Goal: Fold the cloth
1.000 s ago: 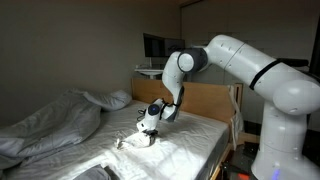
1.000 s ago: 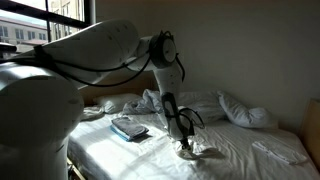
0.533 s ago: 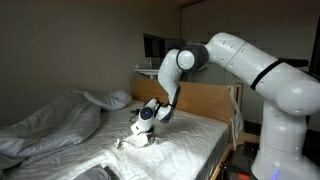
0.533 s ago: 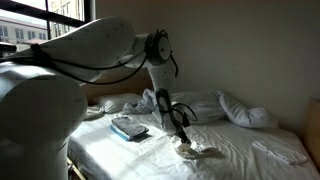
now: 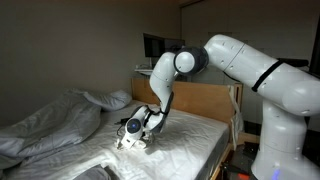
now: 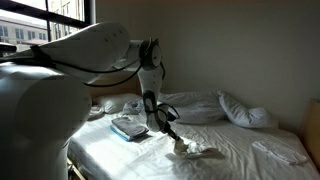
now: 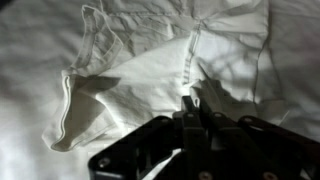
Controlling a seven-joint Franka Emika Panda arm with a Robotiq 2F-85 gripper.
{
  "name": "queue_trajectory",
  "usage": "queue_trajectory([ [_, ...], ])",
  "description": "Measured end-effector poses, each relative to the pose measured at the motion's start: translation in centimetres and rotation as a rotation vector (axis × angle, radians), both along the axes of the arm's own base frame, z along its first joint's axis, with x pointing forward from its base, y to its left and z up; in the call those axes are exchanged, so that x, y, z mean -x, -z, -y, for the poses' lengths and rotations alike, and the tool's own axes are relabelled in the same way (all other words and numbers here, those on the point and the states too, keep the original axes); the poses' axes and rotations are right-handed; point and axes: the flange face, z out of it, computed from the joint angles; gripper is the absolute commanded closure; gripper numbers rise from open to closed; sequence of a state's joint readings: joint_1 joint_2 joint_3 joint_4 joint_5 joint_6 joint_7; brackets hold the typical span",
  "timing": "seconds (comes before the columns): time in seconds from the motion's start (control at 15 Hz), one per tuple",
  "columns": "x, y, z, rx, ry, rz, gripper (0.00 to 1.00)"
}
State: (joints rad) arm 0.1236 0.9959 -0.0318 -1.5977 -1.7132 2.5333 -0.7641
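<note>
Lying wrinkled on the bed [image 5: 190, 135], the white cloth [image 7: 130, 80] shows a hemmed, doubled-over flap left of the gripper [image 7: 190, 108]. A raised crease runs down to the gripper, whose fingers are pressed together, pinching it. Right of the gripper, the cloth spreads in shadowed folds.

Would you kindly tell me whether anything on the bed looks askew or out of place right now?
Yes: the cloth lies bunched and crooked on the bed, its seamed edges folded over unevenly, with one ridge pinched in the shut end effector. In an exterior view the duvet sits heaped to one side.
</note>
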Motion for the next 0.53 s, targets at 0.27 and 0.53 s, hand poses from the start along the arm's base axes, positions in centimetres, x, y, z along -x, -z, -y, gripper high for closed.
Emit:
queue_trajectory([
  [0.27, -0.2, 0.8, -3.0, 0.063, -0.090, -0.039, 0.92],
  [0.53, -0.5, 1.6, -3.9, 0.099, -0.144, -0.072, 0.93],
])
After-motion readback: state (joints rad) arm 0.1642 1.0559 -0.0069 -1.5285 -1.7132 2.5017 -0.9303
